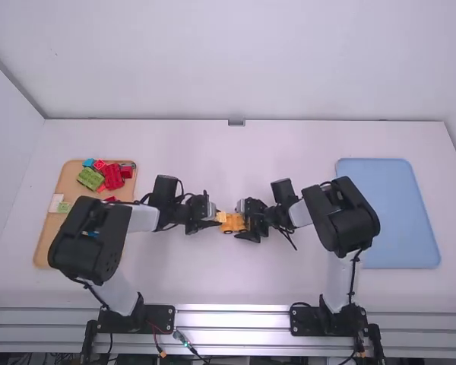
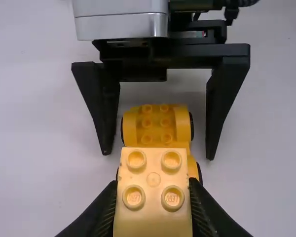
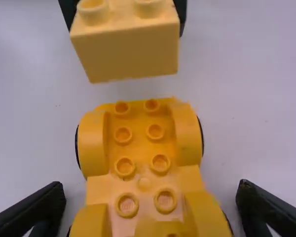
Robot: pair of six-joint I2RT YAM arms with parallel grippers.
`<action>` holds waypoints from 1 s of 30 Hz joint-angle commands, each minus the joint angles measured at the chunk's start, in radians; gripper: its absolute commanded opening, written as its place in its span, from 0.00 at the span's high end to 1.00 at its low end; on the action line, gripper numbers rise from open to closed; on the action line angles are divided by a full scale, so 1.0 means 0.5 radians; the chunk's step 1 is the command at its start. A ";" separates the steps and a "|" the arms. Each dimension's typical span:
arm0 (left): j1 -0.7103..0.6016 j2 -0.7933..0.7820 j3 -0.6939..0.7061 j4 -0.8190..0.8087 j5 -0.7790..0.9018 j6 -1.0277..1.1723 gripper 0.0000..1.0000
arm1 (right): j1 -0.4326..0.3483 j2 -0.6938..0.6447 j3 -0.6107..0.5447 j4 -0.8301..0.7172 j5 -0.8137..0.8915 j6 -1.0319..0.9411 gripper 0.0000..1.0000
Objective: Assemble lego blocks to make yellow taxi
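- The left hand point(image 1: 217, 218) grasps a pale yellow block point(image 2: 153, 192), its fingers against two opposite sides.
- That block is upright, four studs on top, beside the middle of the counter point(image 1: 213, 281); the right wrist view shows a gap between it and the car base.
- The deeper yellow car base point(image 3: 138, 148) sits on the counter between the two hands, studs up in two rows, with rounded arches over its black wheels point(image 2: 191, 126).
- The right hand point(image 1: 244, 221) is released: its fingers stand wide apart, one on each side of the base, touching neither side.
- At the left of the counter lies a tan tray point(image 1: 47, 236), partly under the left arm.
- Toward its far end are red blocks point(image 1: 114, 176), green blocks point(image 1: 90, 179) and a blue block point(image 1: 89, 163), close together.
- Nearer on that tray, by its left edge, are a white piece point(image 1: 56, 202) and a light green piece point(image 1: 64, 207), side by side.
- At the right lies a blue tray point(image 1: 387, 213), well apart from the base.
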 commanded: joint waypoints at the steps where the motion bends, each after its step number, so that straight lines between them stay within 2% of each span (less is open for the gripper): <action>1: -0.065 -0.021 -0.017 0.024 -0.089 -0.171 0.78 | -0.034 0.027 0.032 -0.001 -0.077 0.004 0.16; 8: -0.143 0.094 0.011 0.121 -0.072 -0.182 0.79 | -0.076 0.027 0.032 -0.006 -0.127 0.004 0.35; 12: -0.131 0.214 0.093 0.117 -0.070 -0.262 0.80 | -0.075 0.027 0.032 -0.012 -0.113 0.004 0.40; 18: -0.157 0.234 0.096 0.119 -0.146 -0.275 0.85 | -0.075 0.027 0.031 -0.021 -0.113 0.005 0.41; 19: -0.158 0.234 0.096 0.122 -0.177 -0.314 0.85 | -0.075 0.027 0.031 -0.021 -0.111 0.009 0.44; 30: -0.182 0.234 0.095 0.172 -0.258 -0.391 0.85 | -0.071 0.027 0.031 -0.005 -0.112 0.098 0.48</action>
